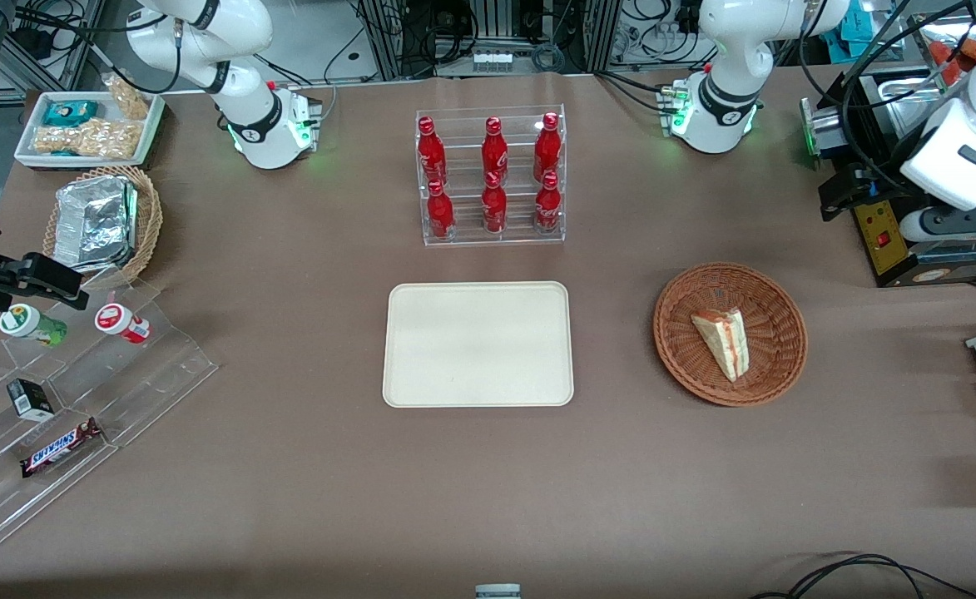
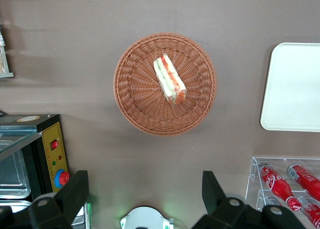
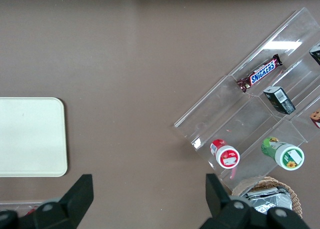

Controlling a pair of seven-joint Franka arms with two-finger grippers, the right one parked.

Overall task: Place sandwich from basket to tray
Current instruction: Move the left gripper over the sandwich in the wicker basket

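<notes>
Nearest to my front camera sits the tray, bare and flat on the brown table, and beside it toward the working arm's end is the basket with the sandwich lying on its side inside, 1 wedge resting near the middle of the weave. Farther back stands a clear rack with 6 red bottles. I judge the step in hand is the approach, nothing grasped yet. To do it well I would come straight down over the wedge, turn the wrist so the fingers close across the 2 bread faces, not along its length, and squeeze gently, since soft bread will crush and the filling may slide. The gripper hangs high above the table, just off the basket's rim on the side away from my front camera, pointing down, its 2 fingers spread wide with nothing between them.
</notes>
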